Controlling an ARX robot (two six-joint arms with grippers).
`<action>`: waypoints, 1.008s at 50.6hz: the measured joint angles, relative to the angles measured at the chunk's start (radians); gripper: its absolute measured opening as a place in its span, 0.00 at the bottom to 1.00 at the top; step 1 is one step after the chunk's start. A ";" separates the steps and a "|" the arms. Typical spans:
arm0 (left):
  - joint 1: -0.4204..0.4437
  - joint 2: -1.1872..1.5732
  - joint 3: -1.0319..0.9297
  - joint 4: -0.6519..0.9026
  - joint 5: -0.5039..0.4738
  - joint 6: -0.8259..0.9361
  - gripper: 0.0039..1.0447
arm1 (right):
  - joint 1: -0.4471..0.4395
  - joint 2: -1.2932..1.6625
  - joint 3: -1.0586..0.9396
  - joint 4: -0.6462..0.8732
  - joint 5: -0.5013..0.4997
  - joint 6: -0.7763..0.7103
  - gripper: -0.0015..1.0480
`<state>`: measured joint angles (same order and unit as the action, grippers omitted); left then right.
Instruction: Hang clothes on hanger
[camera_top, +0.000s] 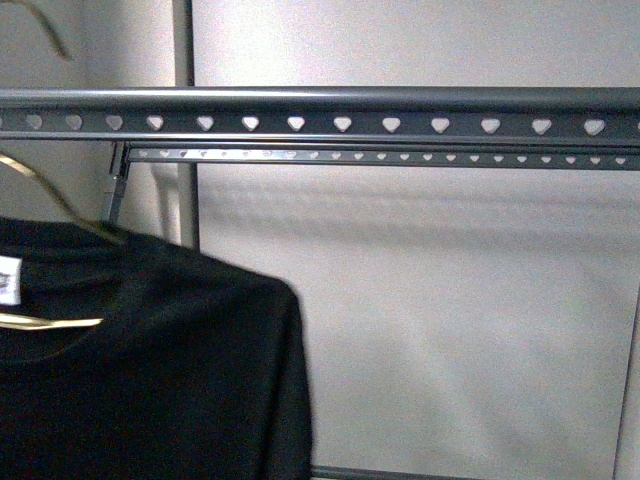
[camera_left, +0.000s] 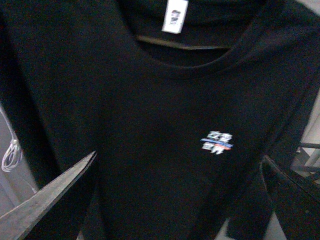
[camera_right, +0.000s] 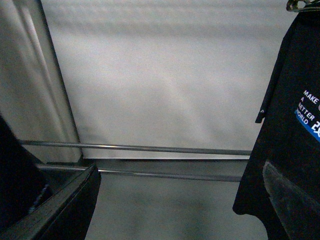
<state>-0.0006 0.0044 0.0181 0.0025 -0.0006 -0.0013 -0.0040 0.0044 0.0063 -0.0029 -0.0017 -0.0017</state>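
Shirt (camera_top: 150, 370) hangs low left, shoulder edge below the rail (camera_top: 400, 101), not touching; bare wall (camera_top: 450, 320) to its right. Left gripper (camera_left: 178, 157) and right gripper (camera_right: 181, 169): jaws spread, holding nothing.

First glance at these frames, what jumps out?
The black T-shirt fills the front view's lower left, on a thin gold hanger. Above it the grey rack rail spans the frame, pierced by heart-shaped holes. The left wrist view shows the shirt's white neck label and small chest print.
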 joint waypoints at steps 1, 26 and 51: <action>0.000 0.000 0.000 0.000 0.000 0.000 0.94 | 0.000 0.000 0.000 0.000 0.000 0.000 0.93; -0.018 0.165 0.068 -0.086 0.043 -0.034 0.94 | 0.000 0.000 0.000 0.000 -0.001 0.000 0.93; -0.216 1.280 0.772 0.098 -0.601 -0.722 0.94 | 0.000 0.000 0.000 0.000 0.000 0.000 0.93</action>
<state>-0.2165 1.2846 0.7902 0.1009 -0.6018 -0.7231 -0.0040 0.0044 0.0063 -0.0029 -0.0013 -0.0017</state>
